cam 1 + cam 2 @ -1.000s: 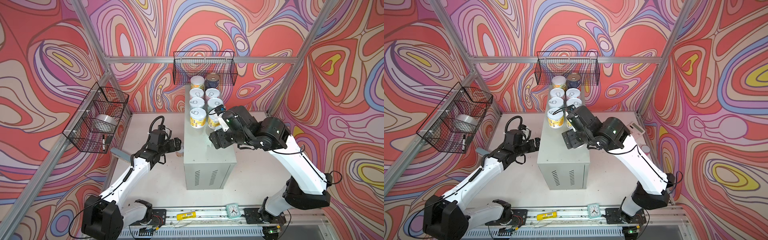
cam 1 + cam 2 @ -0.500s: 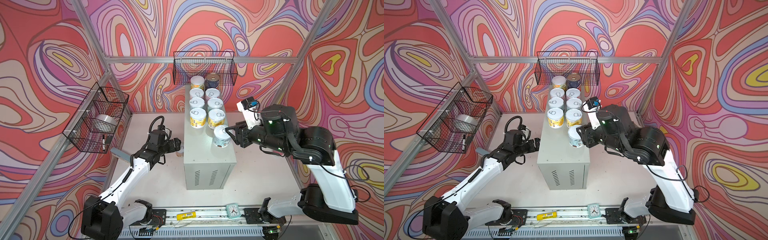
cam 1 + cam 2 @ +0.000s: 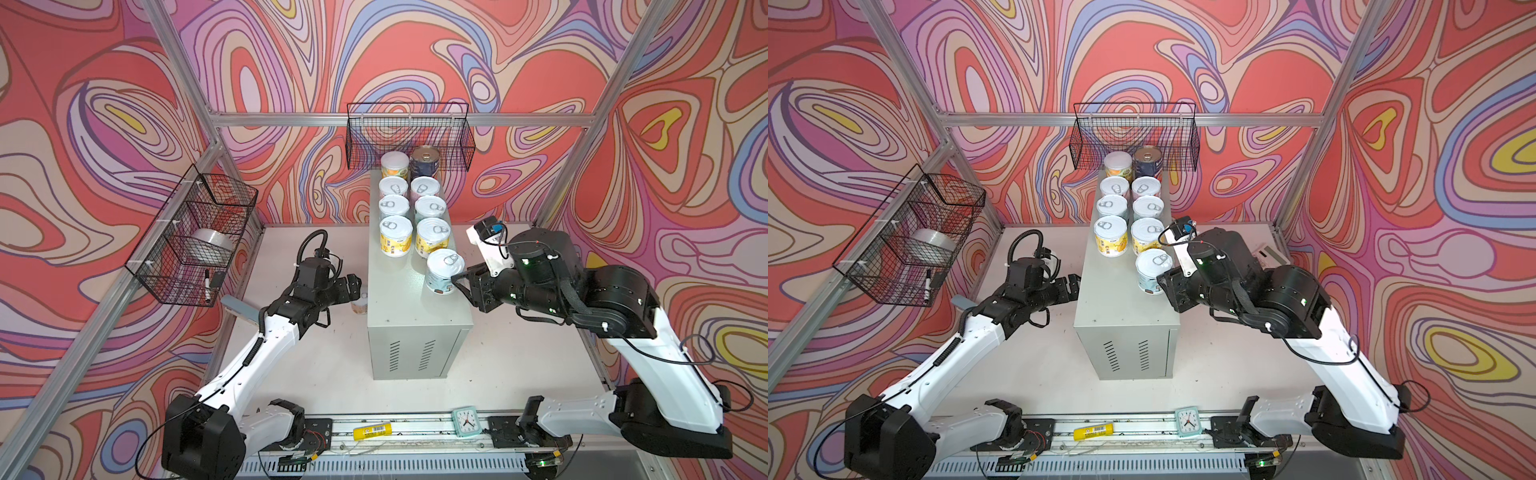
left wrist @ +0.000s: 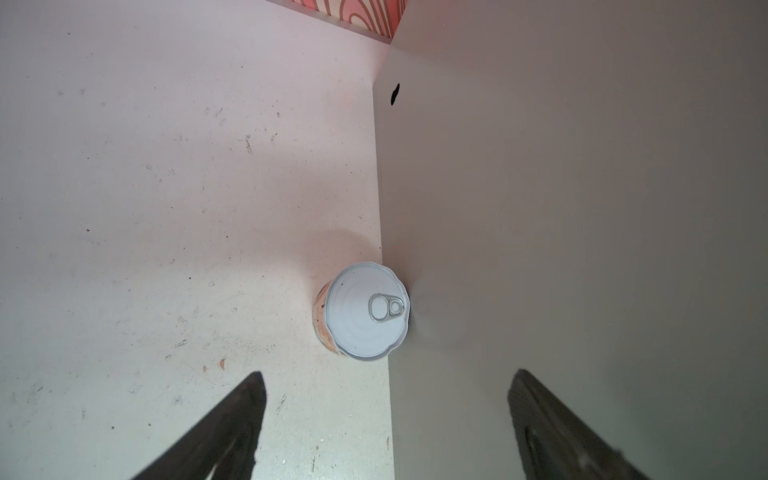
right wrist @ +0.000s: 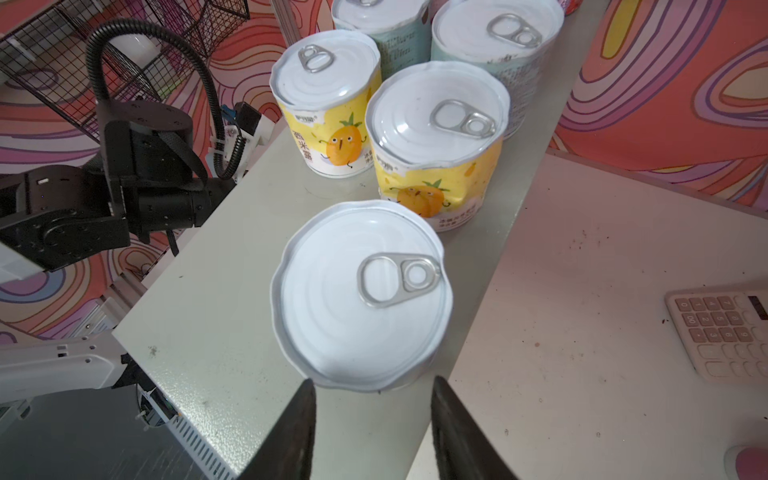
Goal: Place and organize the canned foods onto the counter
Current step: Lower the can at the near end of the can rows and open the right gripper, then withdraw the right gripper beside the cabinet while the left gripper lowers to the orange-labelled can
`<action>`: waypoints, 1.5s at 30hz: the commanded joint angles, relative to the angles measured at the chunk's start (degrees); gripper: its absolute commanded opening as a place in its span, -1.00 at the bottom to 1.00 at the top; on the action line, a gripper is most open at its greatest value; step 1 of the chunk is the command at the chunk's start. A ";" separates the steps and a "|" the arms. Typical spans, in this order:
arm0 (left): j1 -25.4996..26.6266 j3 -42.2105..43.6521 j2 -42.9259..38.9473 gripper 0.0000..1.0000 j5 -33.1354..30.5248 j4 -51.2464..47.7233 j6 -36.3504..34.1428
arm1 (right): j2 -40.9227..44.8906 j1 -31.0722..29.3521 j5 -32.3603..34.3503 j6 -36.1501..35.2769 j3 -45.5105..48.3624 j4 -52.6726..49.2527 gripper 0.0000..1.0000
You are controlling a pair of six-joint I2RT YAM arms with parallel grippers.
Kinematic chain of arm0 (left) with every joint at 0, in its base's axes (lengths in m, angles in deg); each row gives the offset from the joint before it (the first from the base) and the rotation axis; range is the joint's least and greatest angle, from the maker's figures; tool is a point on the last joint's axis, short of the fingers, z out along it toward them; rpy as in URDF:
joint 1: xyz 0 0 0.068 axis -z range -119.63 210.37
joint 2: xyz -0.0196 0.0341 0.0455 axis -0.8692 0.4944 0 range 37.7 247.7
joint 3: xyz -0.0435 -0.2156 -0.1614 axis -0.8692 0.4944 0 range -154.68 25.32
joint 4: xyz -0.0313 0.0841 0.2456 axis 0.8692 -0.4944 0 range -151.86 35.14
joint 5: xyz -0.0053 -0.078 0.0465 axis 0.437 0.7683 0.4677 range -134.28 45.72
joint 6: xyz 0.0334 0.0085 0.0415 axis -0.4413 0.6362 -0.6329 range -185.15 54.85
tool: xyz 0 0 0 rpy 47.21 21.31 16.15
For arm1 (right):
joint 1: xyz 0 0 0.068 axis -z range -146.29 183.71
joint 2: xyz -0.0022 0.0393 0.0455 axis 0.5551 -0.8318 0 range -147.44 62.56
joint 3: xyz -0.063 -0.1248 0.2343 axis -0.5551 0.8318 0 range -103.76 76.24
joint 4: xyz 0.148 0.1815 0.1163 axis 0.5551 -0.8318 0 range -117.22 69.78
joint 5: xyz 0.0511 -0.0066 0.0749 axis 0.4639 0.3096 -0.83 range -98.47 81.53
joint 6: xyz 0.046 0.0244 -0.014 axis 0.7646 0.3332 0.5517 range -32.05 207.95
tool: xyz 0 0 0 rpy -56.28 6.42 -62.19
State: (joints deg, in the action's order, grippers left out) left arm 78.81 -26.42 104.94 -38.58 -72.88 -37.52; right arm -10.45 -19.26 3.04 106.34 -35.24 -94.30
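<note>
Canned foods [image 3: 394, 205] stand paired on the desk [image 3: 399, 299]. Right pincer [image 5: 373, 384] partly open, closing, seemingly touching blue can [image 5: 357, 299]; left pincer [image 4: 386, 374] released.

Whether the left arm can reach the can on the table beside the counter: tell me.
Probably yes. The left gripper hangs open just short of the upright can, nothing between them. But the can seems to touch the counter wall, leaving one finger little room.
</note>
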 commanded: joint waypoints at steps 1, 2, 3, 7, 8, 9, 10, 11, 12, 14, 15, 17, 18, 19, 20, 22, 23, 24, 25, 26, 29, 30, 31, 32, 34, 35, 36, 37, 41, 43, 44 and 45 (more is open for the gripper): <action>0.27 -1.28 -0.79 0.83 -0.95 -1.36 -0.48 | 0.42 -0.28 -0.21 0.15 0.91 1.92 -0.10; 0.24 -1.25 -0.77 0.83 -0.98 -1.32 -0.49 | 0.26 -0.26 -0.26 -0.02 0.91 2.06 -0.10; 0.23 -1.21 -0.70 0.83 -1.03 -1.20 -0.42 | 0.08 -0.29 -0.28 -0.11 0.91 2.12 -0.10; 0.26 -1.16 -0.32 0.83 -0.84 -0.79 -0.39 | -0.37 -0.28 -0.29 -0.22 1.01 2.35 -0.10; 0.30 -1.21 -0.20 0.82 -0.76 -0.70 -0.39 | -0.45 -0.27 -0.28 -0.20 1.09 2.51 -0.11; 0.28 -1.25 -0.19 0.83 -0.69 -0.65 -0.39 | -0.42 -0.24 -0.27 -0.20 1.21 2.54 -0.11; 0.20 -1.25 -0.10 0.82 -0.72 -0.56 -0.41 | -0.46 -0.28 -0.26 -0.19 1.34 2.67 -0.11; 0.24 -1.30 -0.07 0.82 -0.63 -0.48 -0.46 | -0.41 -0.25 -0.01 -0.16 1.49 2.86 -0.11; 0.25 -1.25 -0.09 0.83 -0.61 -0.40 -0.48 | -0.38 -0.22 -0.09 -0.19 1.70 3.04 -0.12; 0.24 -1.34 0.03 0.83 -0.61 -0.47 -0.56 | -0.45 -0.27 -0.34 -0.12 2.10 3.40 -0.13; 0.30 -1.34 -0.01 0.83 -0.67 -0.51 -0.57 | -0.46 -0.25 -0.41 -0.11 2.29 3.45 -0.13; 0.30 -1.34 0.04 0.83 -0.82 -0.59 -0.64 | -0.66 -0.26 -0.26 -0.27 2.71 3.77 -0.13; 0.24 -1.34 -0.07 0.83 -0.68 -0.59 -0.57 | -0.85 -0.26 -0.30 -0.31 2.75 3.77 -0.14; 0.26 -1.30 -0.15 0.83 -0.73 -0.60 -0.60 | -0.97 -0.28 -0.43 -0.32 2.76 3.84 -0.14; 0.29 -1.30 -0.34 0.83 -0.79 -0.61 -0.49 | -1.12 -0.25 -0.47 -0.30 2.89 3.94 -0.13; 0.27 -1.16 -0.47 0.83 -0.81 -0.61 -0.48 | -1.29 -0.28 -0.83 -0.29 2.76 4.01 -0.14; 0.27 -1.08 -0.58 0.83 -0.96 -0.67 -0.48 | -1.33 -0.27 -0.60 -0.29 2.76 4.12 -0.14; 0.32 -0.99 -0.66 0.83 -1.03 -0.74 -0.48 | -1.33 -0.29 -0.37 -0.28 2.76 4.12 -0.14; 0.31 -0.99 -0.76 0.83 -1.05 -0.72 -0.63 | -1.25 -0.26 -0.37 -0.33 2.85 4.28 -0.14; 0.27 -0.90 -0.76 0.83 -1.15 -0.83 -0.59 | -1.32 -0.28 -0.22 -0.36 2.77 4.23 -0.14; 0.26 -0.87 -0.84 0.83 -1.43 -1.01 -0.66 | -1.20 -0.29 0.40 -0.24 2.74 4.14 -0.14; 0.23 -0.88 -0.82 0.83 -1.61 -1.02 -0.66 | -1.12 -0.27 0.51 -0.24 2.46 3.96 -0.15; 0.24 -0.81 -0.86 0.83 -1.58 -1.05 -0.70 | -1.02 -0.27 0.70 -0.20 2.21 3.86 -0.15; 0.27 -0.73 -0.82 0.83 -1.65 -0.89 -0.69 | -0.77 -0.26 1.03 -0.28 2.07 4.02 -0.16; 0.34 -0.80 -0.79 0.83 -1.43 -0.71 -0.73 | -0.16 -0.29 1.80 -0.20 1.49 4.24 -0.17; 0.24 -0.86 -0.77 0.83 -1.45 -0.78 -0.82 | 0.04 -0.25 2.46 -0.20 1.09 4.16 -0.17; 0.30 -1.06 -0.79 0.83 -1.54 -0.85 -0.85 | 0.30 -0.26 3.94 -0.15 0.31 3.96 -0.17; 0.30 -1.16 -0.89 0.83 -1.64 -0.96 -0.91 | 0.50 -0.26 5.73 0.11 -0.71 3.73 -0.16; 0.26 -1.55 -1.26 0.84 -1.91 -0.43 -1.23 | 2.64 -0.24 13.84 -0.80 -0.63 5.52 -0.11; 0.24 -1.86 -0.89 0.84 -1.96 -0.47 -1.39 | 3.13 -0.11 20.18 -1.85 0.59 6.03 -0.10; 0.20 -1.92 -0.66 0.84 -1.98 -0.44 -1.45 | 3.04 0.11 21.91 -2.02 1.01 5.98 -0.10; 0.25 -2.05 -0.24 0.84 -1.87 -0.66 -1.45 | 3.13 0.95 23.47 -1.98 1.67 6.20 -0.10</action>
State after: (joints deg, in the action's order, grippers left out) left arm 78.83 -26.45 104.77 -39.78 -72.88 -38.15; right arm -7.74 -19.02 17.31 105.40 -34.69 -89.40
